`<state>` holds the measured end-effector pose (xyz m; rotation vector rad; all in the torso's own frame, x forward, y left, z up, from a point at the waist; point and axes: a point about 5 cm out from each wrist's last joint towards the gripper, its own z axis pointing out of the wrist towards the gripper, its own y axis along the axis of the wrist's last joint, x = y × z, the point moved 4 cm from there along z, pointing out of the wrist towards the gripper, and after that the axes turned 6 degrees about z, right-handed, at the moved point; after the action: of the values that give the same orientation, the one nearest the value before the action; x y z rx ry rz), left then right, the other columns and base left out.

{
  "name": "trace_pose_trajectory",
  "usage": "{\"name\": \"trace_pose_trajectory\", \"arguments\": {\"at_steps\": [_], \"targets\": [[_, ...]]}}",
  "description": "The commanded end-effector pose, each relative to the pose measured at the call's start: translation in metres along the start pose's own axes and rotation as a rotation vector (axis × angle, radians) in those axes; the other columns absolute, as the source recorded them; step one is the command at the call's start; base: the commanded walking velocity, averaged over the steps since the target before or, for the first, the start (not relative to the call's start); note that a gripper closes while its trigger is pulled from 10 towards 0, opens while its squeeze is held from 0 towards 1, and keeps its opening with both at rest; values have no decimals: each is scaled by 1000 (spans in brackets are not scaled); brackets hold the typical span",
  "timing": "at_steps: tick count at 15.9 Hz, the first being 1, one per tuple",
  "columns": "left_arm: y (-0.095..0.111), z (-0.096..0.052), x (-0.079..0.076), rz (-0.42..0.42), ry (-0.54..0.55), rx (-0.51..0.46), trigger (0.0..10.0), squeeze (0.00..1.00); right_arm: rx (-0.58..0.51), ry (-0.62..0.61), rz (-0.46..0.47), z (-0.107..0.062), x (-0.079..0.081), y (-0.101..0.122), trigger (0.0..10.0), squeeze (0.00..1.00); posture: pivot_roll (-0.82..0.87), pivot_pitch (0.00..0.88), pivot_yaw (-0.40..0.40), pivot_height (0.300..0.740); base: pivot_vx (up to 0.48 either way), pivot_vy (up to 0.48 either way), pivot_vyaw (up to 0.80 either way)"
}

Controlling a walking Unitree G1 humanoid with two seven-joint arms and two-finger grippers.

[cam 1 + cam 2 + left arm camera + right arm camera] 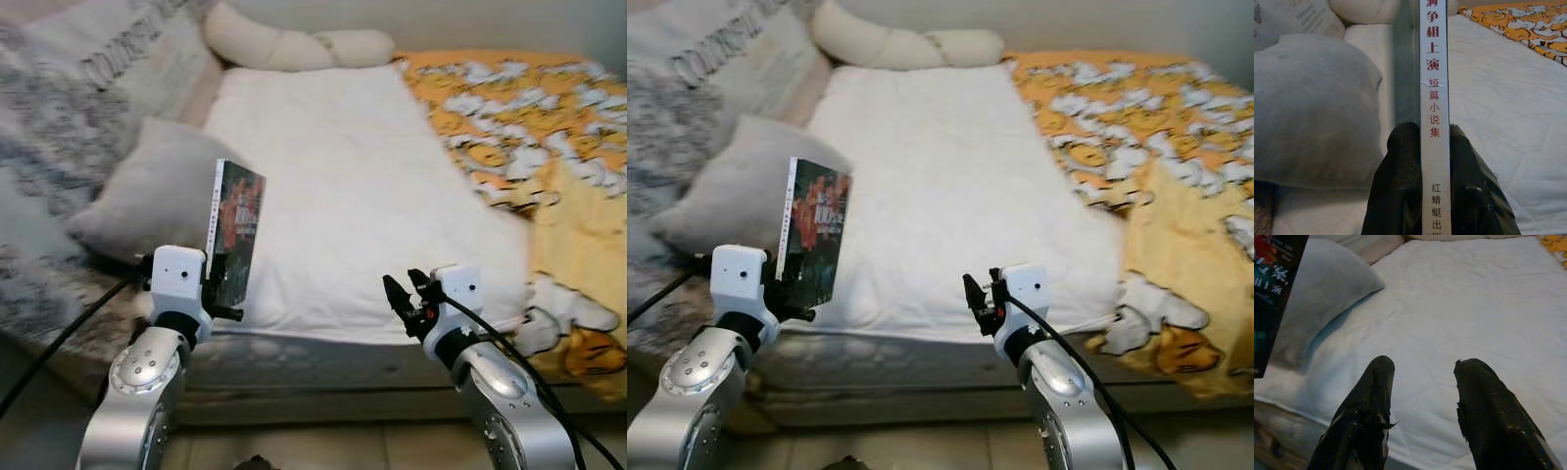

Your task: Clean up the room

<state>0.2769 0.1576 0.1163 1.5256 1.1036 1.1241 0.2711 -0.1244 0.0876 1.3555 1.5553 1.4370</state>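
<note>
From the head, one bed (333,196) carries a white quilt (372,225), a grey pillow (147,191) at its left edge and a yellow cartoon blanket (519,127) along its right. The left hand (220,294) grips one paperback book (235,230) upright above the near edge. The left wrist view shows its fingers (1400,181) pinching a white spine printed with what look like Chinese characters. In the right wrist view, the right hand (1422,396) hangs released, two fingers parted, over the quilt.
</note>
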Motion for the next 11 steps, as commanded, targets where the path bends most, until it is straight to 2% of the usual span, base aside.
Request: {"name": "trace_pose_trajectory", "arguments": {"at_steps": [1,4,7,11], "targets": [[16,1,-7,2,-38,-68,10000,0,-7,-14,2,0,-5,1,10000,0,59,0,20,740,0,0,0],[17,1,-4,6,-41,-69,10000,0,-18,-6,-29,2,-4,4,10000,0,63,0,23,740,267,0,0],[15,2,-5,15,-55,-60,10000,0,-14,-20,-24,3,-7,3,10000,0,63,0,26,740,319,0,800],[15,1,-6,20,-62,-54,10000,0,-8,2,-23,3,-4,1,10000,0,69,0,24,740,331,0,0]]}}
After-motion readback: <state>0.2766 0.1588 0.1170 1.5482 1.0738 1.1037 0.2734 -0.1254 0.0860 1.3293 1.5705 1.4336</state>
